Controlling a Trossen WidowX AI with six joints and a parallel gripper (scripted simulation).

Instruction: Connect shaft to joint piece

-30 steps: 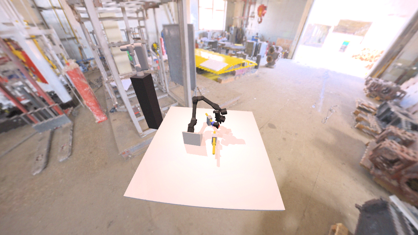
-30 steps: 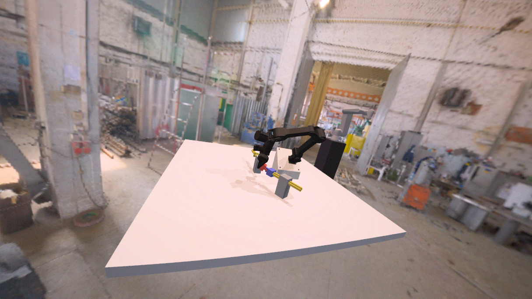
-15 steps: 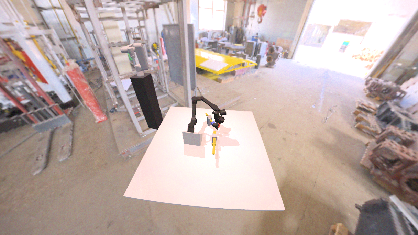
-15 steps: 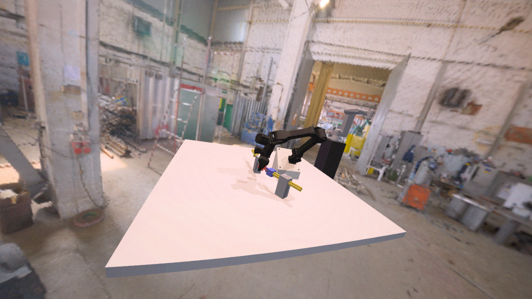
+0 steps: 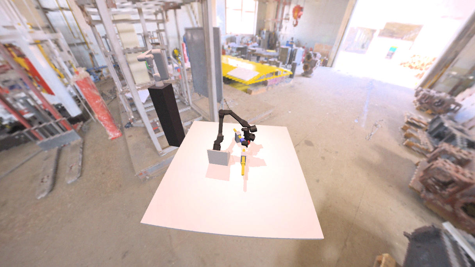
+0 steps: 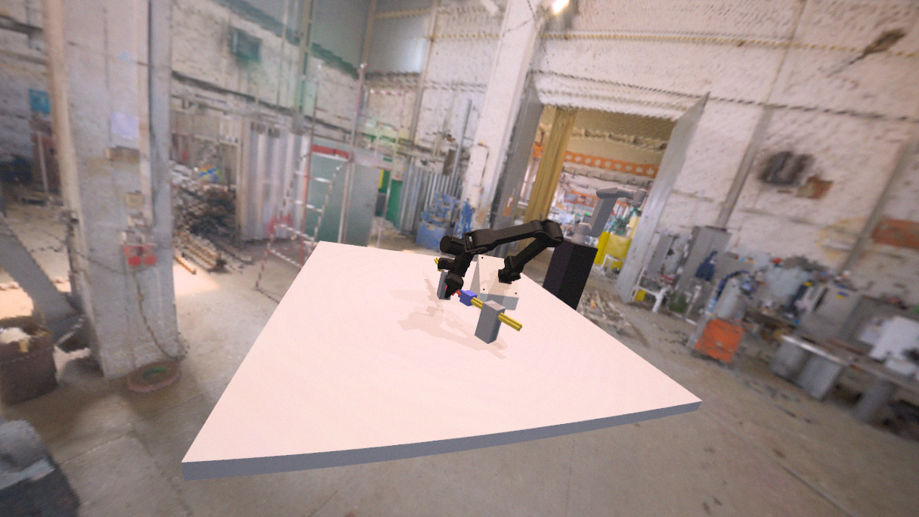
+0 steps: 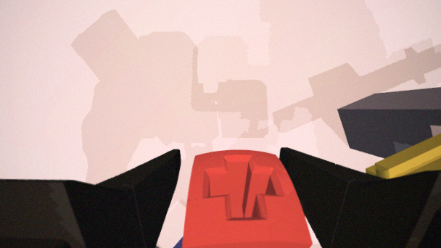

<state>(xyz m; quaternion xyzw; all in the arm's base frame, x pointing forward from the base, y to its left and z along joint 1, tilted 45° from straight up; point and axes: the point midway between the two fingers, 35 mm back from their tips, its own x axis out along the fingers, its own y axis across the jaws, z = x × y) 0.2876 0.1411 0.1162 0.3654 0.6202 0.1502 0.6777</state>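
The red joint piece [image 5: 248, 143] [image 6: 457, 292] [image 7: 217, 232] hangs by a blue hinge part [image 5: 241, 140] [image 6: 468, 297] on the yellow first shaft [image 5: 235, 130] [image 6: 510, 319], which is fixed in a grey block [image 5: 237, 136] [image 6: 490, 323]. Its cross-shaped opening faces the wrist camera. My gripper [image 5: 245, 143] [image 6: 450, 292] [image 7: 230, 154] is partly open with its fingers either side of the red piece. A gap shows at the left finger; the right one is very near or touching. The yellow second shaft [image 5: 243, 167] [image 7: 413, 156] lies in its dark grey block [image 6: 442, 286] [image 7: 363, 127], its end outside the piece.
The arm's grey base block [image 5: 218, 157] stands on the white table [image 5: 225, 205] [image 6: 385, 398] beside the two shaft blocks. A second, pale arm [image 5: 161, 66] [image 6: 604, 212] stands on a black pedestal [image 5: 166, 113] [image 6: 568, 273] beyond the table edge.
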